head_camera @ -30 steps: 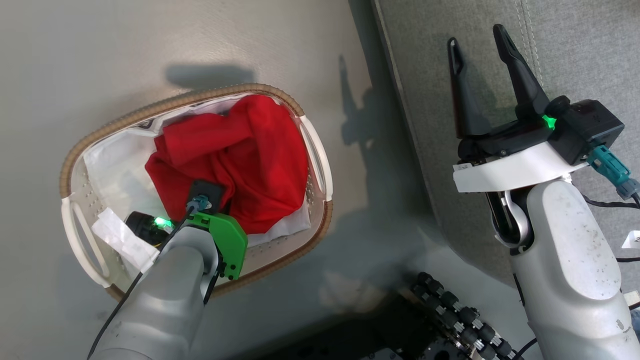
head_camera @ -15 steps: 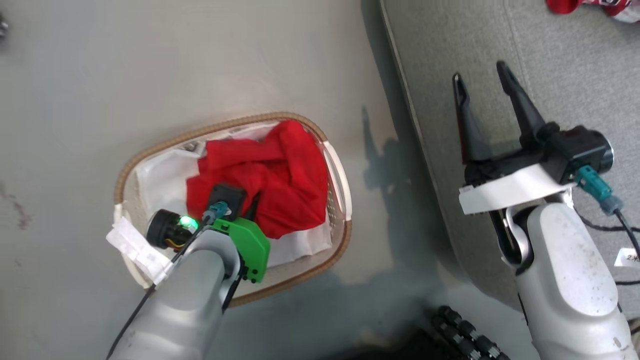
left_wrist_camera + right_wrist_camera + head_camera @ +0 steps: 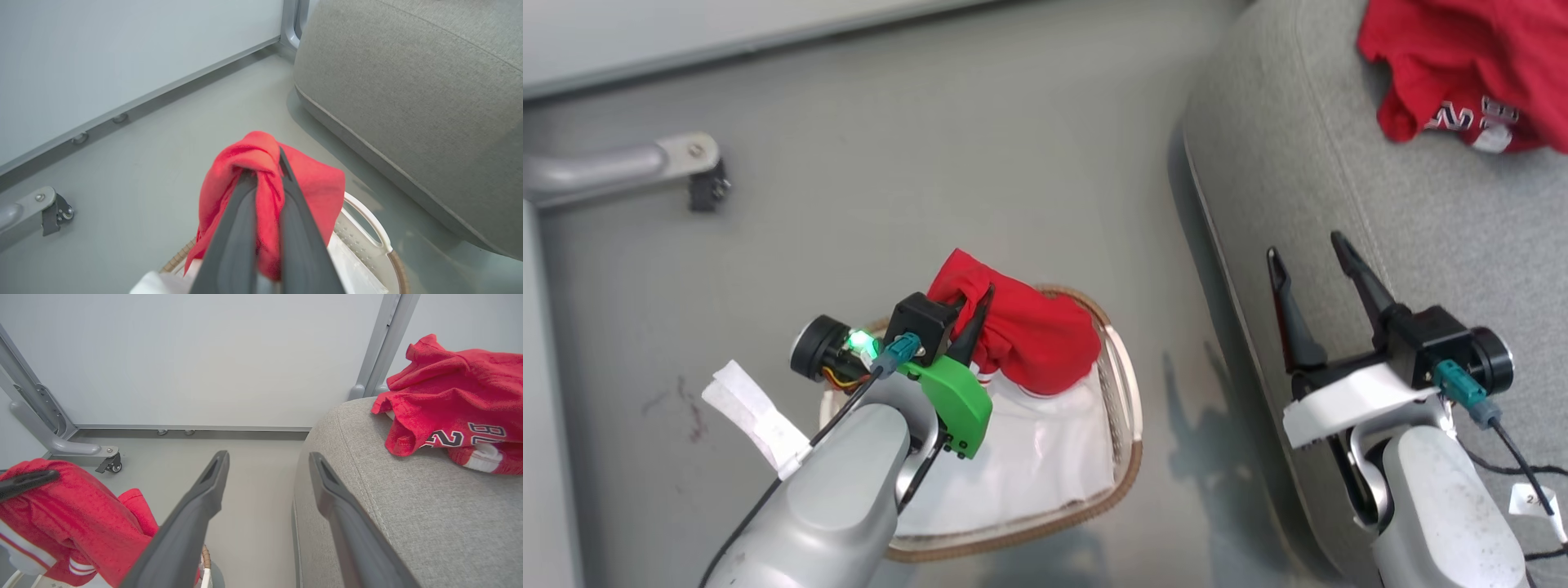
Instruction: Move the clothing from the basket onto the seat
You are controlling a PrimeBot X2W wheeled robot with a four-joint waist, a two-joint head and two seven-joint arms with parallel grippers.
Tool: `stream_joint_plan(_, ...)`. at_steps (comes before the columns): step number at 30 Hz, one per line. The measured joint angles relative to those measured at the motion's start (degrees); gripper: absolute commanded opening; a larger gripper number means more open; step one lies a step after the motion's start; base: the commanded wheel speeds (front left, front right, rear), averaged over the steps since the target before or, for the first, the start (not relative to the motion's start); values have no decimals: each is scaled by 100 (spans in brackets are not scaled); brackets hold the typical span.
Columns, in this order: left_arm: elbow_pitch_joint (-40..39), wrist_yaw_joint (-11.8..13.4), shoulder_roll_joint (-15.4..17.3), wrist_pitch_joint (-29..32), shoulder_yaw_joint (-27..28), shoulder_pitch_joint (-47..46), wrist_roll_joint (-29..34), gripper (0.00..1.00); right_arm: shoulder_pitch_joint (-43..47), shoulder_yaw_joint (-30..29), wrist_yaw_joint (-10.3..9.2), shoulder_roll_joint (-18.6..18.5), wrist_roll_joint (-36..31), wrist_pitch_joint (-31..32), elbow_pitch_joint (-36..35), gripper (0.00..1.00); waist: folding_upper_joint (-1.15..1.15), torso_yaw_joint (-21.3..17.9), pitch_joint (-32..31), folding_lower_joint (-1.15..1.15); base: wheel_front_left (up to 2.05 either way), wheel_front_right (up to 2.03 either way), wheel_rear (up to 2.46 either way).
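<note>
A red garment [image 3: 1029, 335] was pinched by the left gripper [image 3: 980, 298] above the basket [image 3: 1123, 408] on smooth grey floor [image 3: 931, 163]; a second garment [image 3: 1462, 65] was laid on the seat [image 3: 1339, 204]. The right gripper [image 3: 1303, 245] was spread.

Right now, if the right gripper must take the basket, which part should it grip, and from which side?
Probably the white handle loop of the basket on the side facing the seat: its open slot lets one finger pass under the bar. Come from above; the right gripper is open and nearest that side.
</note>
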Motion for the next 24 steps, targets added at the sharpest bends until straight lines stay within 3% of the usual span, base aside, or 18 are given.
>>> stream_joint_plan(11, -834, -24, 706, 1, -401, -476, 809, 0, 543, 46, 0, -1, -91, 0, 152, 100, 0, 300, -1338, 0, 0, 0, 0)
stream_joint_plan(24, -1571, -25, 1040, 152, -510, -1621, 965, 0, 674, 420, -1, -2, -172, 0, 36, 100, 0, 450, -2289, 0, 0, 0, 0)
